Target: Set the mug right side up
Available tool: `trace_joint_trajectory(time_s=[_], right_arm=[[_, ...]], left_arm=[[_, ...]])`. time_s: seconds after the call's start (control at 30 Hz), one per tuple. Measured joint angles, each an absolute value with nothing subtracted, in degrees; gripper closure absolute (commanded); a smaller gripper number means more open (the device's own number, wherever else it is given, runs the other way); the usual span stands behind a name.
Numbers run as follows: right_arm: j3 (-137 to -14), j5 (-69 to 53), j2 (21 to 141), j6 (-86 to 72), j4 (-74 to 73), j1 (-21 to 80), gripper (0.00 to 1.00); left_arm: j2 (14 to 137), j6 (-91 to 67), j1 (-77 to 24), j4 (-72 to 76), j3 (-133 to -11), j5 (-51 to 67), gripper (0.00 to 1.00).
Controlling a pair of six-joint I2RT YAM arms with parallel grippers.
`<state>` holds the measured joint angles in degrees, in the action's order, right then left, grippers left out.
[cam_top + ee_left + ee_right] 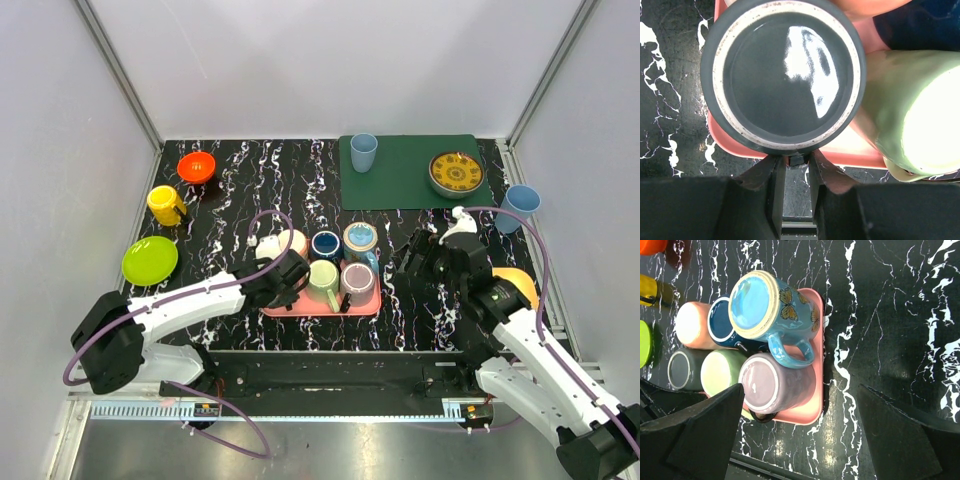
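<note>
A dark grey mug stands bottom up at the front left corner of the pink tray; it also shows in the right wrist view. My left gripper is at its near side, jaws nearly together on the mug's small dark handle; in the top view the left gripper covers the mug. A green mug sits close on its right. My right gripper is open and empty over bare table right of the tray, also seen from above.
The tray also holds a peach mug, a navy mug, a butterfly mug and a purple mug. A yellow mug, orange bowl and green plate lie left. A green mat lies behind.
</note>
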<state>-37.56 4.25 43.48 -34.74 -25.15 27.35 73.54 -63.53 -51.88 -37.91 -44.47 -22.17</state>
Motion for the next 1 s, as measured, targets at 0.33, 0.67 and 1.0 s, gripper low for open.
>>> trace_joint_trajectory(time_s=[0.33,0.67,1.0], right_arm=[[-35.64,2.26,38.0,-36.73,-23.68,27.38,0.0],[-35.66,2.35,37.95,-35.75,-23.9,27.38,0.0],[-35.66,2.24,38.13,-34.35,-23.94,27.38,0.0]], left_arm=[[74.24,-64.36,-51.42,-39.77,-44.73,-23.51,0.48],[76.38,-65.17,-51.29,-41.65,-46.92,-24.05,0.51],[76.77,-63.88,-51.33,-42.68,-48.01,-24.05,1.0]])
